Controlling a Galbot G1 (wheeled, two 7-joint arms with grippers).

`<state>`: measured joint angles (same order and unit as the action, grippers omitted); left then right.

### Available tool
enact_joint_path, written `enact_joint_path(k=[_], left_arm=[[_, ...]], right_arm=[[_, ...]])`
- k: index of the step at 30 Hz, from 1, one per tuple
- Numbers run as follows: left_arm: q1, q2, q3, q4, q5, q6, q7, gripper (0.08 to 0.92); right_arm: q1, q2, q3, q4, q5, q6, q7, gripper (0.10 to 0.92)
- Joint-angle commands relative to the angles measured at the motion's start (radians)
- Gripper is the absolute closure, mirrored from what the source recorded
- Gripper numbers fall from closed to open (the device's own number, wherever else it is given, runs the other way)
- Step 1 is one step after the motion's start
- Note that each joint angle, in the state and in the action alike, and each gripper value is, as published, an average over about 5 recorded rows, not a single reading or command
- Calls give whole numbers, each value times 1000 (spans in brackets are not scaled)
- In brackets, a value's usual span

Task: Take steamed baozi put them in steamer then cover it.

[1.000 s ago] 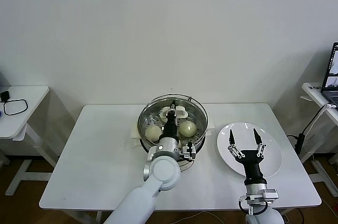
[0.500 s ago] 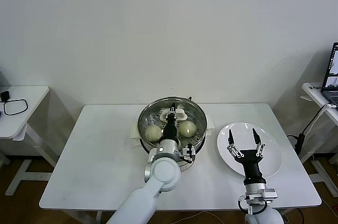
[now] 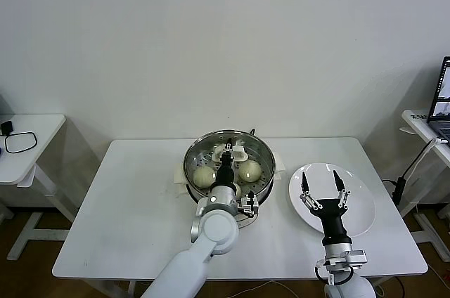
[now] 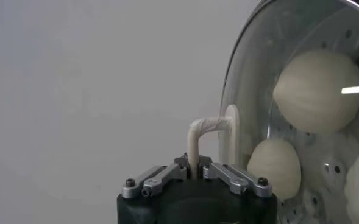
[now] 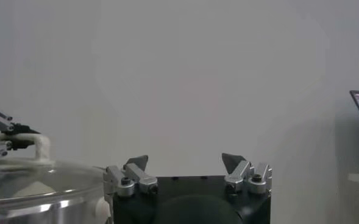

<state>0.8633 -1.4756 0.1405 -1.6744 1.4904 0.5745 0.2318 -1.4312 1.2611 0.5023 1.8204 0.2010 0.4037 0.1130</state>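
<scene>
- Stainless-steel and shiny, the wide round steamer (image 3: 230,164) sits at the middle of the white rectangular table (image 3: 133,206), toward its far edge, on a cream-white base.
- Round clear glass lid (image 4: 301,91) with a steel rim lies over the steamer; the small round cream-white steamed baozi (image 3: 204,176) show through it on the perforated steel tray, one toward the robot's left and another (image 3: 250,169) toward its right. In the left wrist view three pale buns are visible behind the glass (image 4: 318,90).
- Left gripper (image 3: 228,149) reaches over the centre of the steamer, its jaws pressed together on the white looped lid handle (image 4: 205,135); the left wrist view shows the thin handle bar running between the closed metal fingers (image 4: 158,178).
- Right gripper (image 3: 319,184) hovers above the flat round white plate (image 3: 360,203), which lies on the table to the robot's right of the steamer and apart from it. Its dark fingers (image 3: 304,187) are spread wide with nothing between them.
- Right wrist view shows the right gripper's two fingertips (image 5: 138,163) well apart, with the steamer's glass lid and the left gripper (image 5: 11,137) on the handle off to one side.
- Small white side table (image 3: 28,145) with a black cable loop (image 3: 20,142) stands off to the robot's left, and a laptop (image 3: 443,94) rests on another white surface at the far right.
</scene>
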Motion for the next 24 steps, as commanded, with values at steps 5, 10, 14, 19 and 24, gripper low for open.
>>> enact_joint_path(k=[5, 10, 14, 19, 24], left_arm=[[45, 12, 3, -62, -1, -11, -2, 771], [87, 28, 4, -114, 0, -9, -1, 627], [137, 54, 0, -181, -4, -11, -5, 515], [223, 91, -15, -316, -28, -10, -16, 369], [333, 116, -85, -485, -121, -35, -79, 235]], right_arm=[[6, 0, -9, -10, -4, 3, 0, 203], [13, -1, -20, -14, -5, 4, 0, 203], [16, -5, -27, -18, -4, 6, 0, 203], [23, -8, -39, -27, -5, 6, 0, 203], [29, -9, -53, -28, -5, 5, -1, 203]])
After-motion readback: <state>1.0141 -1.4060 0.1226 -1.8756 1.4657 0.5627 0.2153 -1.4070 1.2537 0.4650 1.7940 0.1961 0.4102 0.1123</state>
